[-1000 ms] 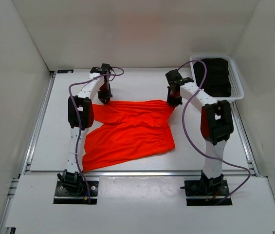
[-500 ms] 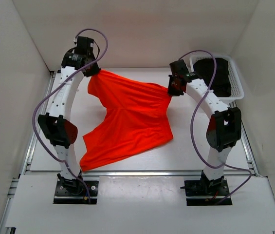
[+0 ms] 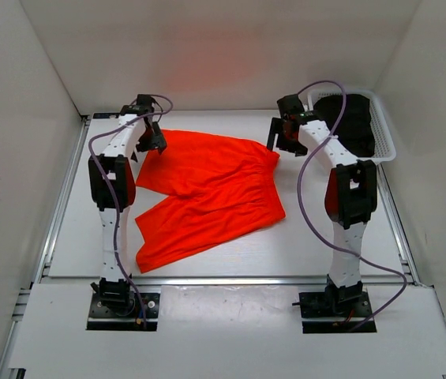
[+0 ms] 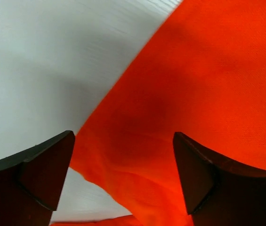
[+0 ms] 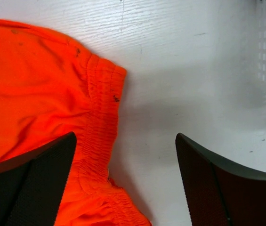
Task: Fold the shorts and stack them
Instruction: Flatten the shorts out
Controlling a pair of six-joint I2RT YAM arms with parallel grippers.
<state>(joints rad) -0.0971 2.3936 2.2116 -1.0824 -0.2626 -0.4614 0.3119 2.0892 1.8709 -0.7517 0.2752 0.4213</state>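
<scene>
shorts point(image 3: 211, 193): orange-red, one pair, spread on table point(image 3: 80, 229), approx mid-table, a bit toward the far side. Not folded.
orientation: waistband point(image 3: 278, 197) on the R side, both legs point L. far leg point(image 3: 167, 162) runs toward the far-L, near leg point(image 3: 179, 237) angles to the near-L edge. V-shaped gap of bare table btw them.
fabric: mostly flat, a few creases mid-panel. Waistband gathered/ruched.
L gripper point(image 3: 152, 140): over the far-L corner of the far leg. Jaws wide apart, nothing in them.
L wrist cam: L fingers point(image 4: 41, 172) well apart at the bottom of the view. Orange cloth fills the R side and the space below the gap, its edge runs diagonally, white table upper L. Can't tell if the tips touch the cloth.
R gripper point(image 3: 283, 142): at the far end of the waistband, just beside that corner. Jaws spread wide, holding nothing.
R wrist cam: R fingers point(image 5: 222, 183) apart. Waistband corner sits on the L of the view, running down next to the L-side finger. Bare table btw the fingers and under the R-side one.
basket point(image 3: 387, 138): white plastic mesh, far-R corner of table, just beyond the R arm. dark cloth point(image 3: 349, 122) inside. Its mesh wall also shows at the upper R edge of the R wrist view.
shorts vs basket: apart, no contact.
arms: both reach fwd from the near edge, a purple cable looped along each.
</scene>
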